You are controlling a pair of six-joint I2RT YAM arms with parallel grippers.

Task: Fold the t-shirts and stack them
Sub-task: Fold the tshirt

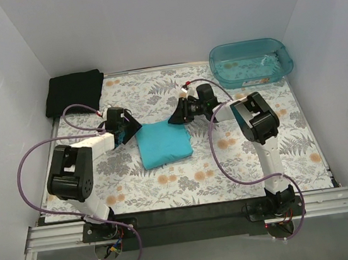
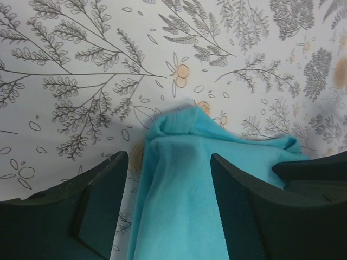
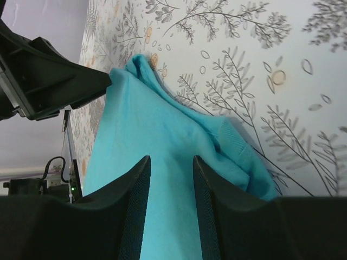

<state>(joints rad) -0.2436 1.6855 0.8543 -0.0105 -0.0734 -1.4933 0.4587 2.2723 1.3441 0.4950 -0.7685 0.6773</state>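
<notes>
Left gripper (image 2: 169, 208) stands wide open, its fingers (image 2: 92, 214) astride a corner of the turquoise t-shirt (image 1: 163, 144), gripping nothing I can see. My right gripper (image 3: 171, 211) is narrow, teal cloth filling the gap; whether it pinches, I cannot tell. That shirt lies folded, nearly square, at mid-frame in the top view, between both grippers. The black t-shirt (image 1: 74, 91) sits folded at upper left, nearer my left arm, so stacking probably heads that way.

Table (image 1: 229, 161): floral-print surface. Folded turquoise t-shirt (image 1: 164, 143) lies at centre. Folded black t-shirt (image 1: 74, 91) sits at far-left corner, translucent teal tub (image 1: 250, 77) at far-right corner. All well apart.
</notes>
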